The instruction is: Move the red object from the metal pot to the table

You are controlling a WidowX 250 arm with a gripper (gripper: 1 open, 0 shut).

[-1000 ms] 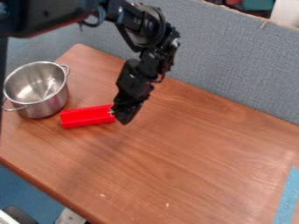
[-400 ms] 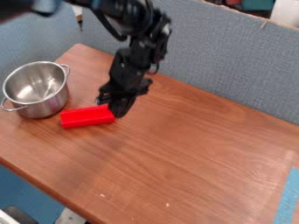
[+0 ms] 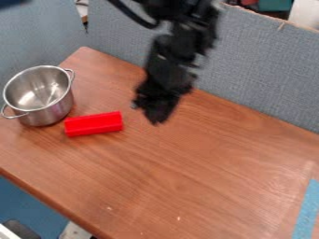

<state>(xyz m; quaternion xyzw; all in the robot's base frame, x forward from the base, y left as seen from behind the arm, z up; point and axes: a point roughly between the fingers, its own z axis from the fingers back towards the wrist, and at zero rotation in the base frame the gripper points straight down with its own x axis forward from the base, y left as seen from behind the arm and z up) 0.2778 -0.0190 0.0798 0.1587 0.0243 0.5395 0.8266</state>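
Steel catches the light at the far left, where the metal pot stands upright near the table's left edge, its hollow showing nothing inside. Just to its right, close to the pot's wall but apparently not touching it, the red object lies flat on the wood grain, so the job looks done in substance. Further right, the gripper hangs above the board, apart from the block and carrying nothing; its dark, blurred fingers look drawn close together, though the blur keeps me from being certain. The risks from here are small but real. The block sits near the pot and not far from the front-left edge, so a sweep of the arm passing low across that side could knock it against the pot or push it off the table. A low pass could also clip the pot's rim and shove it toward the edge. Keeping the arm high and to the right would avoid both.
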